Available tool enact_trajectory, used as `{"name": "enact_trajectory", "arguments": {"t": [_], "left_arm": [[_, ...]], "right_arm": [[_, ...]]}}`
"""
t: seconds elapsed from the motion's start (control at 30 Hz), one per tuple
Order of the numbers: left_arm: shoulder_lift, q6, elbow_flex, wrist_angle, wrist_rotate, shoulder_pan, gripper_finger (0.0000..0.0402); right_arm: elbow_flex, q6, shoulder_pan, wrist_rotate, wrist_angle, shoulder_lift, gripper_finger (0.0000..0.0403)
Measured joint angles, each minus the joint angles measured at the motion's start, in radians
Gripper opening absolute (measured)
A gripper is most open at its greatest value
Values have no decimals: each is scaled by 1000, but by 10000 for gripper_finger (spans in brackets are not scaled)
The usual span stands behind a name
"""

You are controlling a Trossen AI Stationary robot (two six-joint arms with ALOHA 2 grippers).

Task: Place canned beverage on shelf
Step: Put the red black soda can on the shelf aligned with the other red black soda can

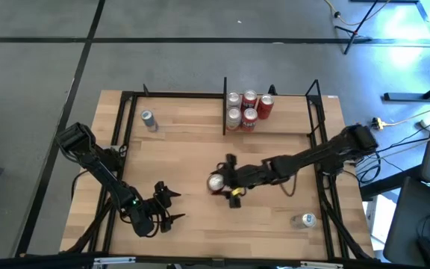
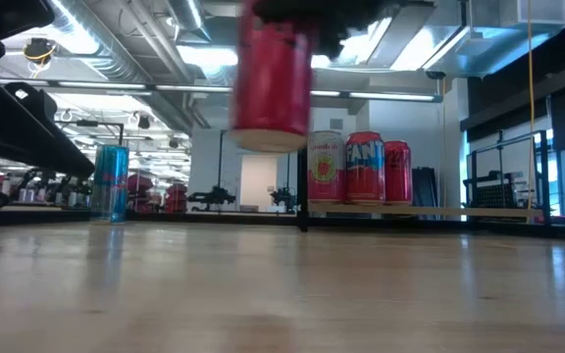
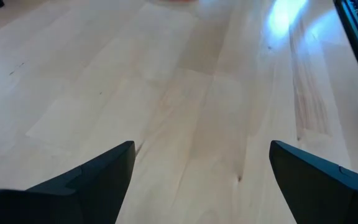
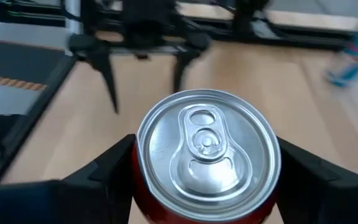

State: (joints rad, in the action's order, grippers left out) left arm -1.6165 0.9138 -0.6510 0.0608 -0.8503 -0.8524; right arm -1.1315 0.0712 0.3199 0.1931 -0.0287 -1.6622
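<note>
Tabletop (image 1: pixel 185 157) – low view: red can (image 2: pixel 273 83) airborne

Glossy red metal can (image 4: pixel 207 149) with brushed silver lid; smooth, light wood table (image 1: pixel 185 161)

Robotics lab: exposed ceiling ducts (image 2: pixel 116 54), tripod stands (image 1: pixel 364 30), concrete floor (image 1: pixel 163 60).

the high view looks straight down on the whole table (image 1: pixel 192 149). the low view sits at table height, facing level toward the shelf (image 2: pixel 430 210). each wrist view looks past its own tool, close in; the right tool (image 1: pixel 216 181) shares its red can (image 4: pixel 207 152) with both.
</note>
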Motion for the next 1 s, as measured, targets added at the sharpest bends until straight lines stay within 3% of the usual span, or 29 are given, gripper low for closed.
{"name": "enact_trajectory", "arguments": {"t": [0.3,0.57,0.73,1.0], "left_arm": [[0,-3,0,0,-34,1,354],[0,-8,0,1,-66,2,354],[0,-8,0,1,-67,11,354],[0,-8,0,1,-66,12,354]], "right_arm": [[326,124,-18,203,76,366,267],[494,213,-161,273,245,657,267],[531,215,-296,286,307,723,267],[562,200,-534,233,310,717,267]]}}
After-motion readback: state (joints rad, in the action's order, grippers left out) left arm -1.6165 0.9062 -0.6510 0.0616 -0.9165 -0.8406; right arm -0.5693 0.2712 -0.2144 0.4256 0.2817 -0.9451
